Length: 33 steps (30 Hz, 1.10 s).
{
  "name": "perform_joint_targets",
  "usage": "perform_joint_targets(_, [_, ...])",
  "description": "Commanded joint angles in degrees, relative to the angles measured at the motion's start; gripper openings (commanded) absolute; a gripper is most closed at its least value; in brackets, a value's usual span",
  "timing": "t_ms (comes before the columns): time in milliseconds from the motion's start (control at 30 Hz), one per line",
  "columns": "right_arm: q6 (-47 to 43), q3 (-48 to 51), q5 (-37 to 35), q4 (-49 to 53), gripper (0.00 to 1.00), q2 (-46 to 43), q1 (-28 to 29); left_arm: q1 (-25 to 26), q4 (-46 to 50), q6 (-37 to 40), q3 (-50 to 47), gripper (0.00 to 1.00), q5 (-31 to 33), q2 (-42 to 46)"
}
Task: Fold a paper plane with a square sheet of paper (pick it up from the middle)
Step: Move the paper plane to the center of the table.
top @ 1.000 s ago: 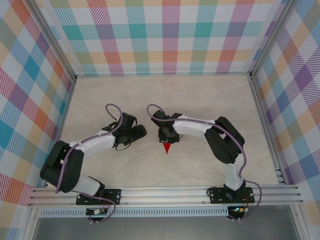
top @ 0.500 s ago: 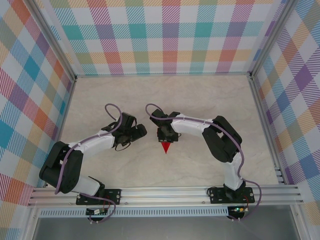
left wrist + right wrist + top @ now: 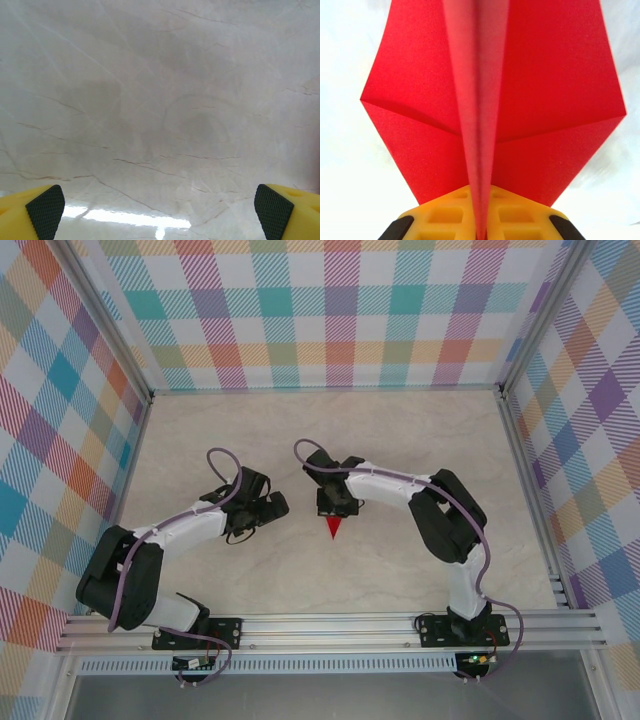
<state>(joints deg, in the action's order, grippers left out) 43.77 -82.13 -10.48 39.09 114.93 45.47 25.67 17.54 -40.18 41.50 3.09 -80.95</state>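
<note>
At the middle of the pale marbled table [image 3: 420, 440], the right gripper [image 3: 482, 220] pinched the centre crease of the slim, pointed, bright red paper plane [image 3: 545, 90] (tip toward the near edge); the left gripper [image 3: 160, 205], black-padded yellow jaws wide open, hung nearby.

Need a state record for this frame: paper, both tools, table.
plane: red, folded to a point, wings spread either side of a centre ridge
plane tip: points toward the arm bases in the top view
right tool: shut on the plane's centre ridge
left tool: open, nothing between its fingers, apart from the plane on its right
table: pale, marbled
plane on table or lifted: cannot tell
</note>
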Motion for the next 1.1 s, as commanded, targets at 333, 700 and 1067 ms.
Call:
perform_joint_targets(333, [-12.2,-11.5,1.0,2.0,0.12,6.8,-8.1,-2.0,4.2,2.2,1.6,1.00,1.2,2.2])
perform_joint_targets(700, [-12.7,-16.0,3.2,4.6,0.16,12.7,-9.4,-2.0,4.6,2.6,2.5,1.00,0.5,1.4])
perform_joint_targets(1067, [-12.0,-17.5,4.2,5.7,0.31,5.3,-9.3,-2.0,6.7,3.3,5.1,1.00,1.9,2.0])
